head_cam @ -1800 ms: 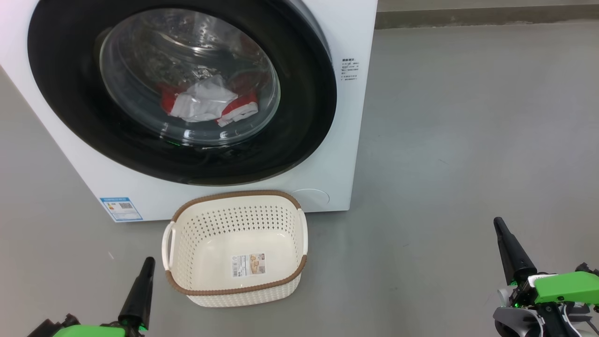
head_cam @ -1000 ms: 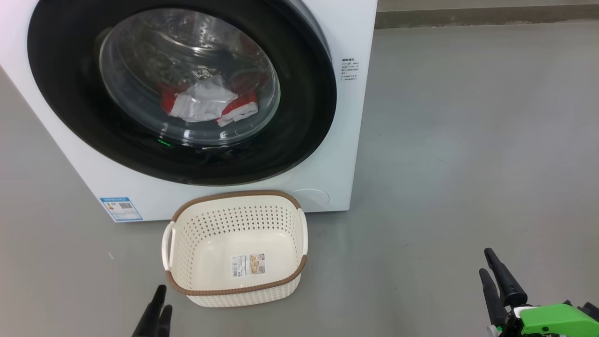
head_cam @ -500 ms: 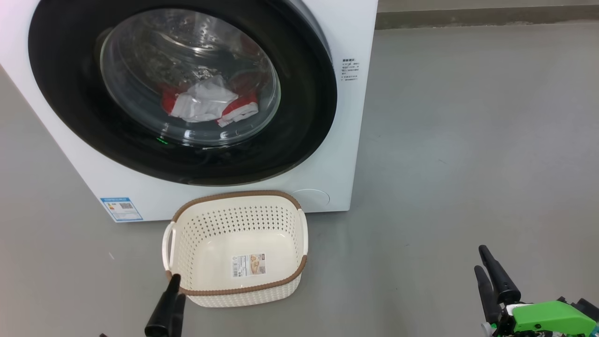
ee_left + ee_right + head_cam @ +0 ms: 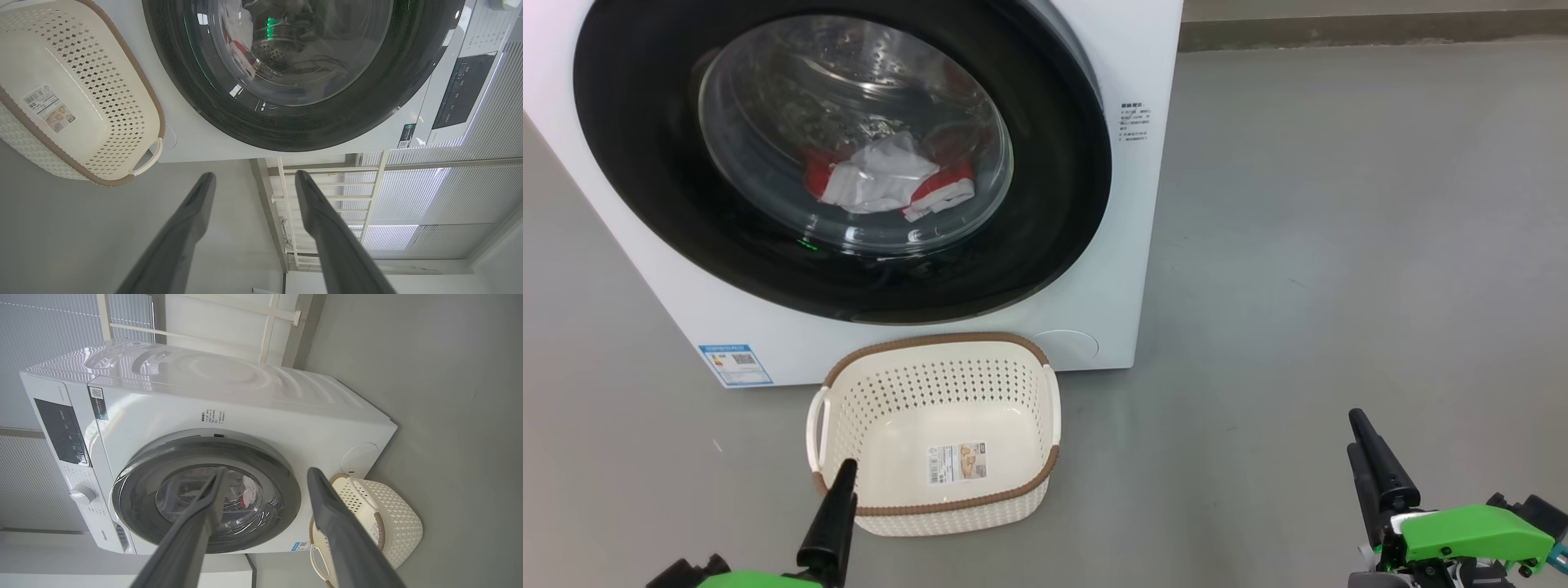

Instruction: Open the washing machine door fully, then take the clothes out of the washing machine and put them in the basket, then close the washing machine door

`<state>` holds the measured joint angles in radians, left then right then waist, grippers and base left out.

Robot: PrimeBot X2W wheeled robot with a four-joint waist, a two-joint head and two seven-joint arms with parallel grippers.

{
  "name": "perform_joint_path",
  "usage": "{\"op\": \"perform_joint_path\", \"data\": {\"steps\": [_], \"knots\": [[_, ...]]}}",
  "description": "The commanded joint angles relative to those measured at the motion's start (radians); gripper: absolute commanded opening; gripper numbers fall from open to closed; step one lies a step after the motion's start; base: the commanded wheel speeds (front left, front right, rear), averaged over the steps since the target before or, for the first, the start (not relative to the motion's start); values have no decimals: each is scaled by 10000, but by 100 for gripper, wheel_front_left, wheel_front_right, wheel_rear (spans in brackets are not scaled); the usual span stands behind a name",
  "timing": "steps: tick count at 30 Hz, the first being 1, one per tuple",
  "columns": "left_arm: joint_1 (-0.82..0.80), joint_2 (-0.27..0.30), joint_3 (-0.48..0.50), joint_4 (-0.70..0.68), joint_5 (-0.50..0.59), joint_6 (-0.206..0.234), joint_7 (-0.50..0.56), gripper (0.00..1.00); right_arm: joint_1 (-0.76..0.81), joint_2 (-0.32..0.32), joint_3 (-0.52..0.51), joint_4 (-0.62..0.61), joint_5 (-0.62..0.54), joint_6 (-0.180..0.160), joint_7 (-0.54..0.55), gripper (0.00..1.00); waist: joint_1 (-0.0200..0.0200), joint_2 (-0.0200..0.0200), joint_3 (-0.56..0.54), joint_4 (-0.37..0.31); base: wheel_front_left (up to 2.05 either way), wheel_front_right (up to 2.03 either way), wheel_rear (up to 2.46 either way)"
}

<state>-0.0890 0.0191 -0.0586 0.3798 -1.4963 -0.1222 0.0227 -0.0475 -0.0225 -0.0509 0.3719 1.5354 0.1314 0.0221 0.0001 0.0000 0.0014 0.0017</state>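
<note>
Head view: washer (image 4: 1131, 73) stands on grey floor (image 4: 1339, 204), door (image 4: 1049, 171) shut flush against its front. Clothes (image 4: 882, 184), red and white, lie heaped in the drum behind the glass. Basket (image 4: 931, 338) sits on the floor just before the washer, holding only the sticker (image 4: 956, 463) on its base. A blue label (image 4: 734, 364) is at the washer's lower left corner.

Left gripper (image 4: 843, 480) is at the lower left and seen edge-on here, so its gap cannot be read; its tip overlaps the basket's near left corner. Right gripper (image 4: 1356, 433) is at the lower right, well apart from the basket, its fingers overlapping in this view.

Wrist views settle it: on both grippers the two fingers stand spread, with nothing between them and touching nothing. The right wrist view adds the washer's top, control panel (image 4: 61, 430) and knob (image 4: 81, 494). The left wrist view adds window blinds beyond the washer.

Against 0.5 s ago: the left tip is higher in the head view, now a little farther over the basket corner. The right gripper is slightly higher. Door, clothes and basket are unchanged.
</note>
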Motion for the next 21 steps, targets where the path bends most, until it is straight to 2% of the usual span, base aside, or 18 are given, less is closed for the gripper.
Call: {"op": "perform_joint_path", "data": {"steps": [1,21], "knots": [[-566,144,29,-178,246,-24,-133,100,-581,-138,102,-204,-260,-2,-122,100,-1,0,-1,-2,0,0,0],[-1096,178,-490,-583,3008,245,-725,100,-1114,-111,333,-79,-2666,-3,-729,100,-1,0,-13,-6,0,0,0]]}}
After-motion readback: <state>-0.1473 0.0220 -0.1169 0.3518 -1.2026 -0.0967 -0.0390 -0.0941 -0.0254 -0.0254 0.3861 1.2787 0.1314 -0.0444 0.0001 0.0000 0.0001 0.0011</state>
